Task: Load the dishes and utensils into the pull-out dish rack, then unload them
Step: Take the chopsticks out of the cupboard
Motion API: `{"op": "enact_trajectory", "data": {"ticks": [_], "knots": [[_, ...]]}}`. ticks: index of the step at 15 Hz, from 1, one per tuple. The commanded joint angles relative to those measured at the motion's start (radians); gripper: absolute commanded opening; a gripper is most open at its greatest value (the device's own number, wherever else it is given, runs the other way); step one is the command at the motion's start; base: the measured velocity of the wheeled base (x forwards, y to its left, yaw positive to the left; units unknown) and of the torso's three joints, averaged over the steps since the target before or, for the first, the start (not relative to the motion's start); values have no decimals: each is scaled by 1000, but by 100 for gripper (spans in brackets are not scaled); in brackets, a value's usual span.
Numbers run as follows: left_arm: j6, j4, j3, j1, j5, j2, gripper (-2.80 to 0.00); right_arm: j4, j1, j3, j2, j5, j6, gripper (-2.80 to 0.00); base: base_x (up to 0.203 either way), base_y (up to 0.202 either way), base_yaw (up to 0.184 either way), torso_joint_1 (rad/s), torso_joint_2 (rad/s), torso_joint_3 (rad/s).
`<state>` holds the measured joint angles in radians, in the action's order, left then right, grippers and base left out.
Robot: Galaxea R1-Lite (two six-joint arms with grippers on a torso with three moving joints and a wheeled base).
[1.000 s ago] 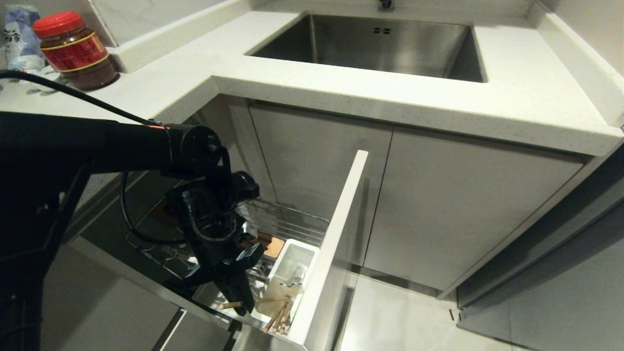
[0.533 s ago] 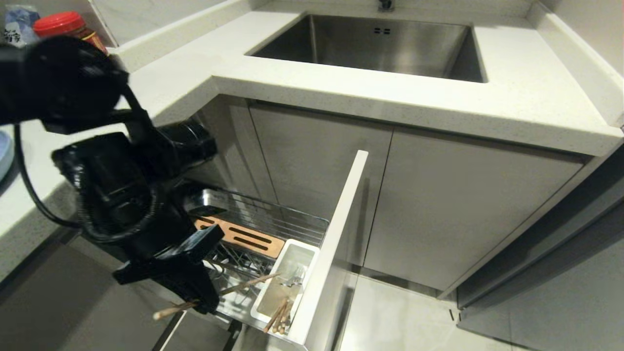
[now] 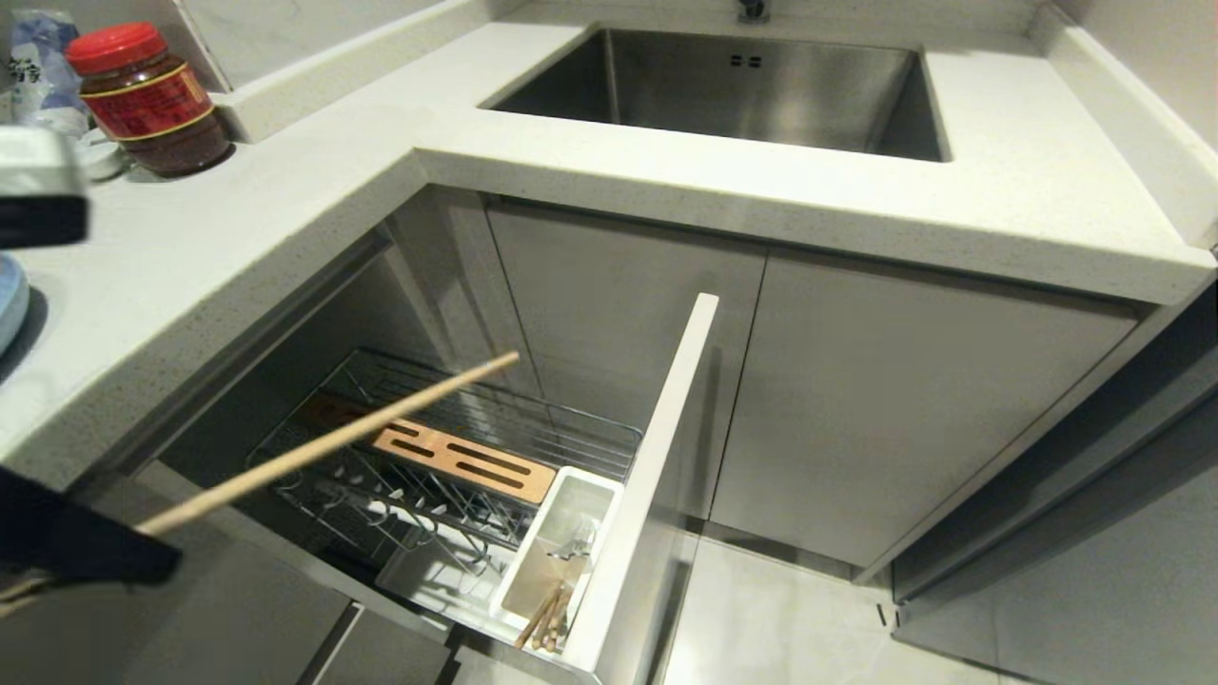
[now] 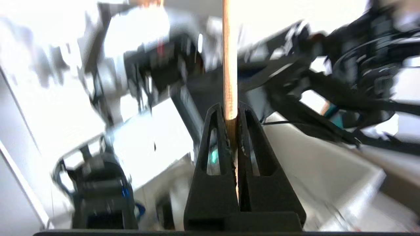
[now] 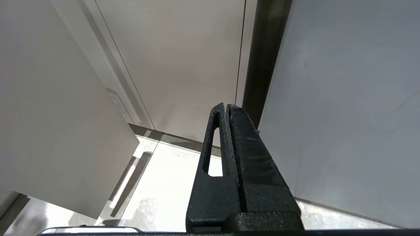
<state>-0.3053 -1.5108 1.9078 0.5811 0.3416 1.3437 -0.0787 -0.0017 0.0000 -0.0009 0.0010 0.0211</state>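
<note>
The left tool (image 3: 57,561) is mostly cut off at the head view's edge, and the left wrist view's background is blurred.

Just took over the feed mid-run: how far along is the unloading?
Done: the wire rack holds no plate or bowl. In hand: the left gripper is shut on one chopstick, lifted clear of the rack. Left: more wooden sticks and a metal utensil remain in the white bin.

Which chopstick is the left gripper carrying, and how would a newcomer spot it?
Start at the pulled-out rack below the counter corner. Slanting above it, a long light-wood chopstick runs from over the wooden strip down to the left gripper, whose fingers pinch it. Unlike the chopsticks standing in the white bin, it hangs in the air, touching nothing else.
</note>
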Motion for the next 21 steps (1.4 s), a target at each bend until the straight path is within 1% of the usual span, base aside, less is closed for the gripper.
{"op": "enact_trajectory", "data": {"ticks": [1, 5, 7, 8, 9, 11, 12, 13, 14, 17, 19, 21], "knots": [[-2, 57, 14, -33, -33, -184, -280, -1, 0, 26, -1, 1, 0, -280, 0, 0, 0, 0, 0, 0], [-2, 236, 15, -309, -178, -250, -280, 0, 0, 26, -1, 1, 0, -280, 0, 0, 0, 0, 0, 0], [0, 294, 13, -455, -258, -261, -280, -1, 0, 26, -1, 1, 0, -280, 0, 0, 0, 0, 0, 0], [5, 314, 13, -540, -311, -260, -280, -1, 0, 26, -1, 1, 0, -280, 0, 0, 0, 0, 0, 0], [22, 324, 10, -620, -380, -254, -280, -1, 0, 26, -1, 1, 0, -280, 0, 0, 0, 0, 0, 0], [76, 286, -8, -742, -548, -229, -280, -1, 0, 26, -1, 1, 0, -280, 0, 0, 0, 0, 0, 0], [104, 237, -21, -766, -597, -213, -280, -1, 0, 26, -1, 1, 0, -280, 0, 0, 0, 0, 0, 0], [127, 199, -22, -775, -608, -198, -280, -1, 0, 26, -1, 1, 0, -280, 0, 0, 0, 0, 0, 0], [134, 185, -23, -795, -615, -178, -280, -1, 0, 26, -1, 1, 0, -280, 0, 0, 0, 0, 0, 0], [140, 174, -27, -862, -643, -113, -280, -1, 0, 26, -1, 1, 0, -280, 0, 0, 0, 0, 0, 0], [144, 173, -31, -873, -663, -91, -280, -1, 0, 26, -1, 1, 0, -280, 0, 0, 0, 0, 0, 0], [158, 175, -38, -873, -662, -75, -280, -1, 0, 26, -1, 1, 0, -280, 0, 0, 0, 0, 0, 0]]}}
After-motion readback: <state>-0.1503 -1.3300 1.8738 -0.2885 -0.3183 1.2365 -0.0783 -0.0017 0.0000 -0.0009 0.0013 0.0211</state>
